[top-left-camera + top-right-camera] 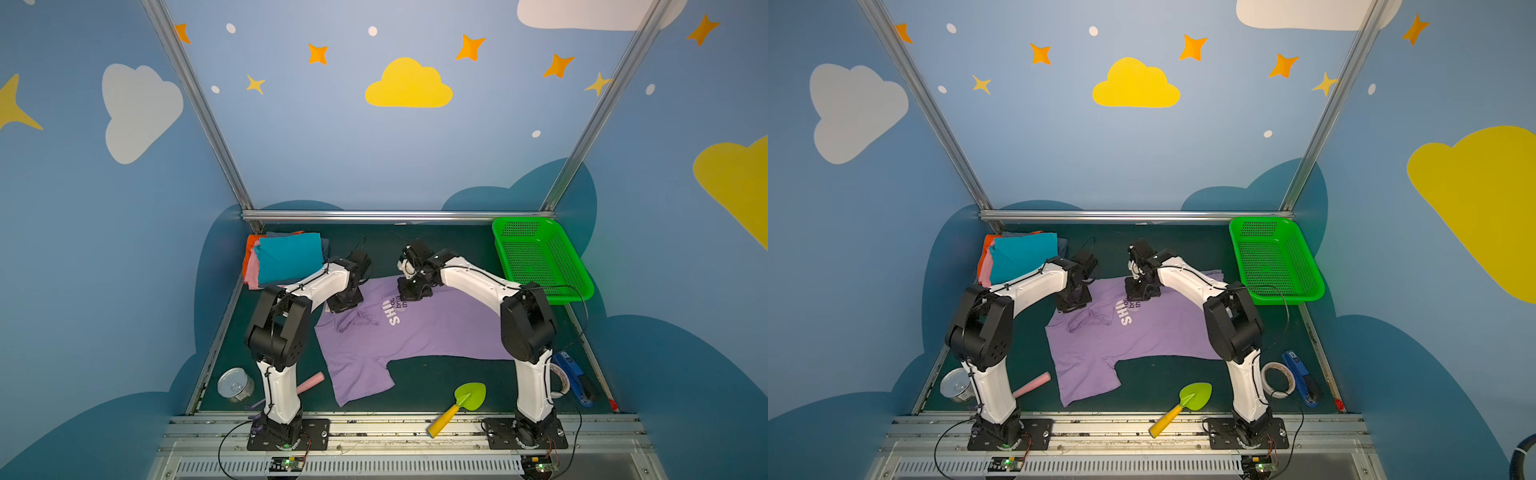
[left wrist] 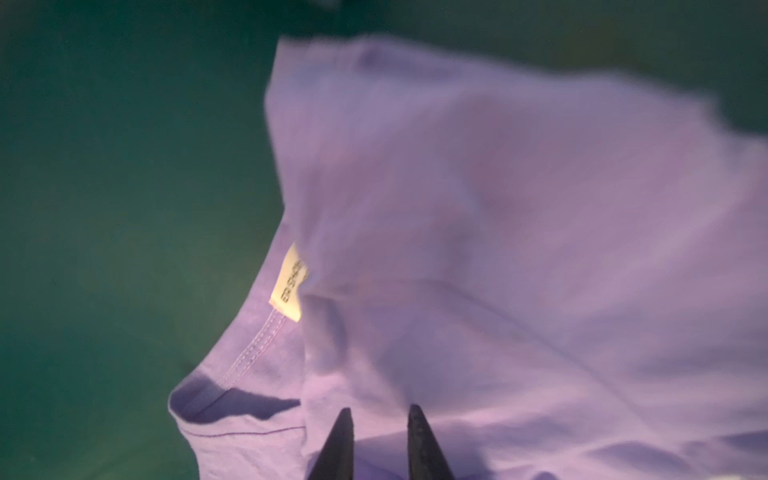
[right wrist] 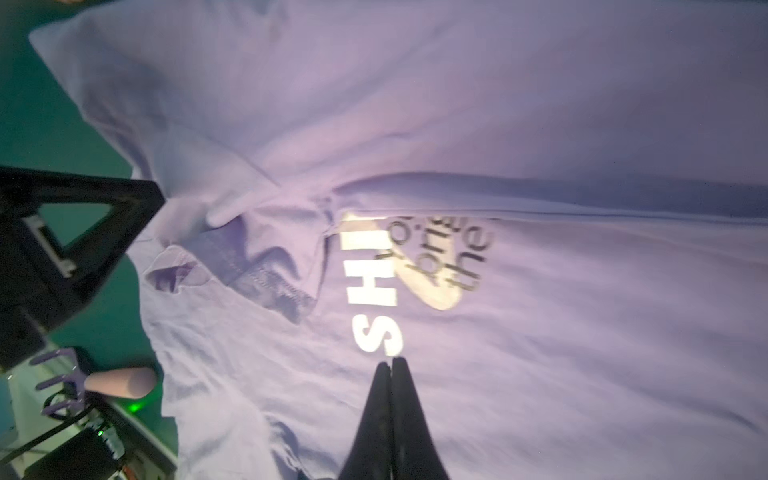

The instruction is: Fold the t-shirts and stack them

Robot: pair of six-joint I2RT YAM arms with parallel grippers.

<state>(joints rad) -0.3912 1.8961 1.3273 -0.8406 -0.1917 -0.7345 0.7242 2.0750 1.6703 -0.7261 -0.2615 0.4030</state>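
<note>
The lavender t-shirt (image 1: 415, 332) was spread in the middle for folding, the left gripper (image 2: 380, 419) was held a little apart by its collar (image 2: 253, 353), the right gripper (image 3: 391, 365) was pressed together over the print (image 3: 374, 299), with the folded stack (image 1: 291, 257) far left.

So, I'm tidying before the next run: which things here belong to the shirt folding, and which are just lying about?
For the job:
lavender tee
folded tees

Lying about:
basket
can
pink stick
trowel
tape roll
blue tool
</note>
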